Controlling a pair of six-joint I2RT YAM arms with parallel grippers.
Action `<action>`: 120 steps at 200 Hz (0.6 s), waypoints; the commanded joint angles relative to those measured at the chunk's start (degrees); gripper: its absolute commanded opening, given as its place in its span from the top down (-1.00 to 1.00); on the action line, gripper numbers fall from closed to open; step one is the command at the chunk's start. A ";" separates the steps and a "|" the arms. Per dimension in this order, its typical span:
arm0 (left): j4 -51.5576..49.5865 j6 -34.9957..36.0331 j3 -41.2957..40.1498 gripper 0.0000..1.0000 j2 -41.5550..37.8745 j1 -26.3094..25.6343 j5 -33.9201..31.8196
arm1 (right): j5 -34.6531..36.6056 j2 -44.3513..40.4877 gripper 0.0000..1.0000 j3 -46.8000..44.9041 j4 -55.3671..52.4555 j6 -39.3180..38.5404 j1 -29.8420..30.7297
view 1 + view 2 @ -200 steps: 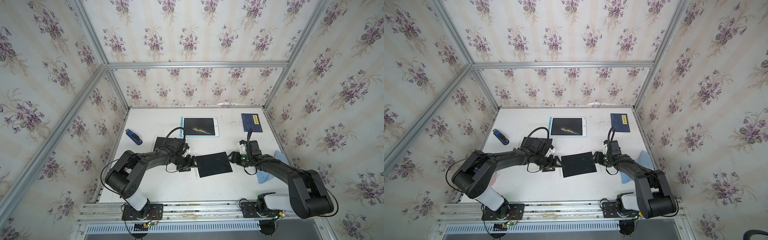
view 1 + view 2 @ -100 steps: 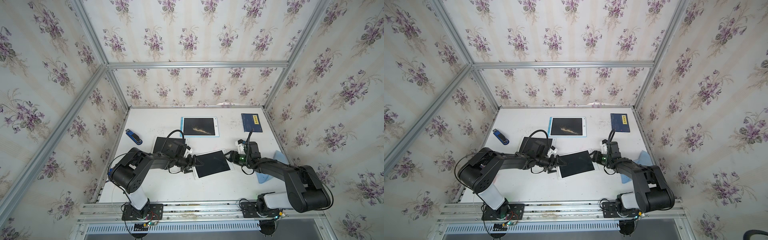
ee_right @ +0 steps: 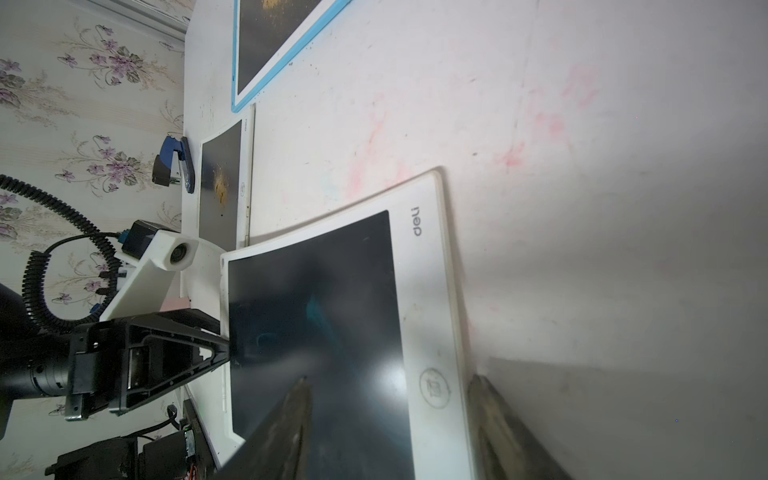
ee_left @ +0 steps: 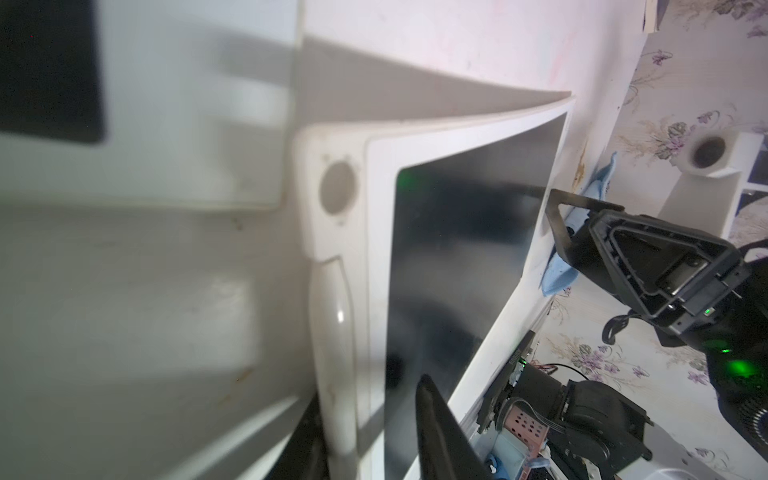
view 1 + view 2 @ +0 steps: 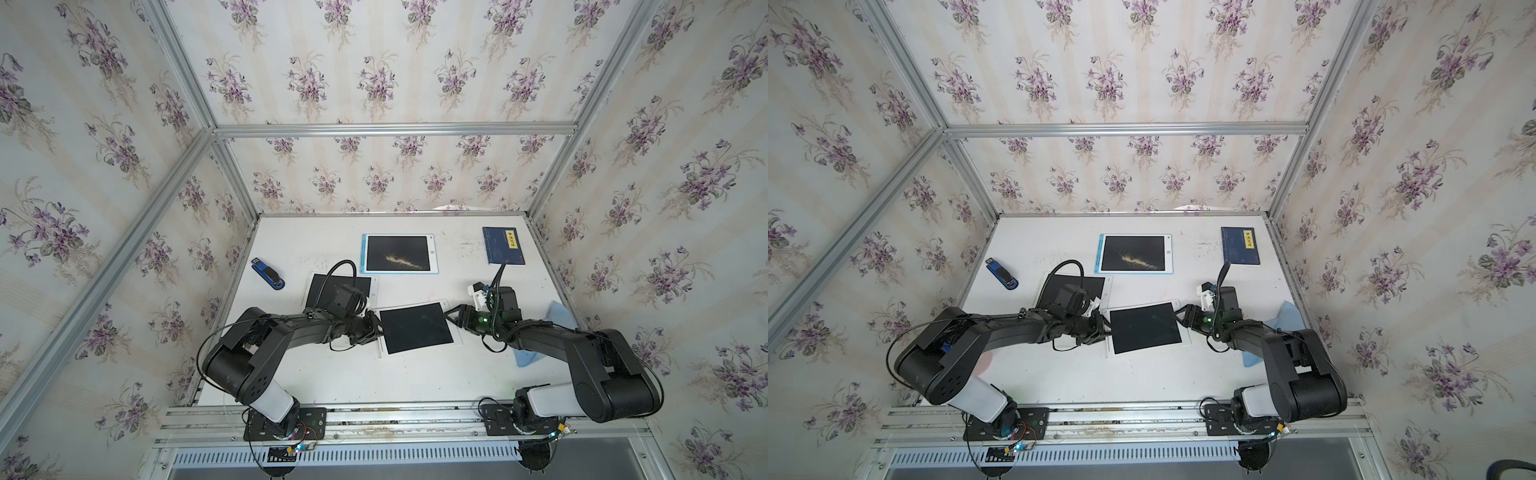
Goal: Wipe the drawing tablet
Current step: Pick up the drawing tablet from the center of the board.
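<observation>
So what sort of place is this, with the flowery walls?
Probably a robot test booth, not a real room: wallpaper panels fill a bare aluminium frame, and the left arm and right arm are bolted to a rail at the front of a white table.

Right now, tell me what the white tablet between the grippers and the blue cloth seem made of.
The white tablet: frame looks like matte white plastic, moulded with rounded corners; the dark screen is glossy, mirroring light in the wrist views. The blue cloth: likely soft fabric, matte and rumpled at its edges; the weave is too small to tell.
</observation>
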 commanded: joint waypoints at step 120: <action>33.67 -2.33 -6.39 1.00 -5.66 2.34 11.69 | -7.50 -7.68 -0.23 -2.04 -2.46 1.71 0.10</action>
